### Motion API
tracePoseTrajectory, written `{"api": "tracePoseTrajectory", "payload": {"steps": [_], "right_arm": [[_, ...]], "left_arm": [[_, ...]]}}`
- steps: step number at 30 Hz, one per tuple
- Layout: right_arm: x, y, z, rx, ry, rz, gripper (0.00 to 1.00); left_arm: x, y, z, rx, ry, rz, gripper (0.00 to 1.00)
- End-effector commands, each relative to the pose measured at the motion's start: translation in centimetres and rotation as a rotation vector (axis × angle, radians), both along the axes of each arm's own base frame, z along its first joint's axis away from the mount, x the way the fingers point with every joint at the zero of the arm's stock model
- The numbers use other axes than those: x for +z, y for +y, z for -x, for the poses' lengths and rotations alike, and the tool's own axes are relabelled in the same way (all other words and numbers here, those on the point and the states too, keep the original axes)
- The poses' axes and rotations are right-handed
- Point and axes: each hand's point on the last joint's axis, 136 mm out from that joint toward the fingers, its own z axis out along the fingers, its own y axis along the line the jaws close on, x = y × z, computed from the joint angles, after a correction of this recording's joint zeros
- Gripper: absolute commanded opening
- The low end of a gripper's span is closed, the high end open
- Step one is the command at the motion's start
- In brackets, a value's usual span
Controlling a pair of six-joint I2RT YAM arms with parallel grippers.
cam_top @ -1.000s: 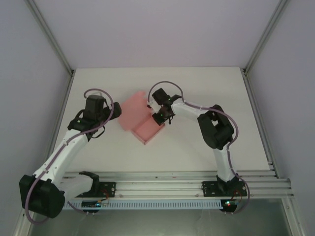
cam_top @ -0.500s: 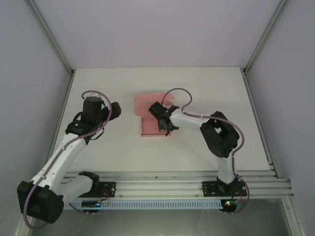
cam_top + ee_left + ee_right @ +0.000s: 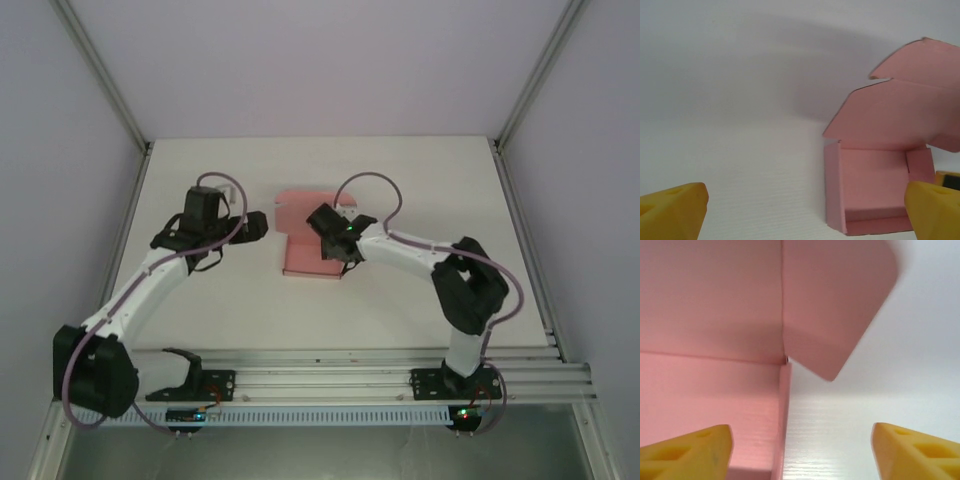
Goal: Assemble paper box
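My right tool (image 3: 800, 452) has its jaws apart and clamps nothing, straddling the right wall of the pink box (image 3: 302, 256) mid-worktop (image 3: 430, 180). My left tool (image 3: 805, 212), jaws wide apart and empty, sits near the box's left side. The lid stands up at the far side. I judge the card light, thin and easily creased, so grip it gently at a wall or the lid edge.

A white table (image 3: 420, 170) stands inside a booth of plain, pale lavender walls (image 3: 300, 60), with slanting aluminium posts (image 3: 101, 72) at the back corners. Ribbed metal rails (image 3: 330, 375) run along the near edge, under soft, even light.
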Motion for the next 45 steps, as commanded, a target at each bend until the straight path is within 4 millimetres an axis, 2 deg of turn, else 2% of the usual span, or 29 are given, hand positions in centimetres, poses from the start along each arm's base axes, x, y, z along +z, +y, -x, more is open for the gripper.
{"api": "tracePoseTrajectory", "payload": {"steps": [1,2,7,11,13,16,19,25,30,32,36,37,40,45], "right_arm": [[4.2,-1.0,-1.8,0.148,-0.122,0.016,0.92],[4.9,-1.1,-2.2,0.181,-0.144,0.013,0.98],[6.8,-0.2,-4.1,0.492,-0.213,-0.036,0.98],[6.8,0.3,-4.3,0.685,-0.165,-0.047,0.98],[6.6,-0.2,-5.3,0.675,-0.149,-0.042,0.98],[5.7,0.0,-5.6,0.735,-0.099,-0.084,0.97],[5.3,0.6,-5.7,0.794,-0.069,-0.139,0.93],[4.6,0.4,-7.0,0.781,-0.049,-0.163,0.72],[4.0,0.5,-7.0,0.780,-0.020,-0.166,0.64],[3.7,0.6,-7.1,0.772,-0.025,-0.171,0.55],[3.8,0.8,-7.0,0.757,-0.028,-0.179,0.26],[3.9,0.7,-7.1,0.747,-0.028,-0.178,0.18],[4.3,0.5,-7.6,0.713,-0.036,-0.157,0.09],[5.5,-0.1,-8.8,0.615,-0.108,-0.091,0.03]], "left_arm": [[2.0,-2.5,-1.6,-0.186,-0.053,-0.010,1.00],[1.9,-3.0,-2.0,-0.223,-0.045,-0.019,1.00],[0.5,-5.6,-3.5,-0.465,-0.009,-0.080,1.00],[-0.1,-7.0,-4.0,-0.627,0.004,-0.107,0.97],[-0.7,-7.2,-4.6,-0.670,0.021,-0.133,0.94],[-1.7,-7.6,-5.1,-0.751,0.043,-0.166,0.86],[-2.3,-8.3,-5.0,-0.837,0.068,-0.160,0.83],[-2.9,-9.0,-4.8,-0.932,0.098,-0.187,0.65],[-4.3,-9.1,-4.7,-0.971,0.141,-0.243,0.44],[-4.3,-9.3,-4.6,-0.978,0.141,-0.245,0.37],[-4.0,-9.5,-4.6,-0.977,0.132,-0.269,0.04],[-3.9,-9.5,-4.7,-0.970,0.130,-0.280,0.00],[-3.7,-9.4,-5.2,-0.907,0.125,-0.321,0.00],[-2.4,-9.0,-6.7,-0.720,0.084,-0.374,0.00]]}}
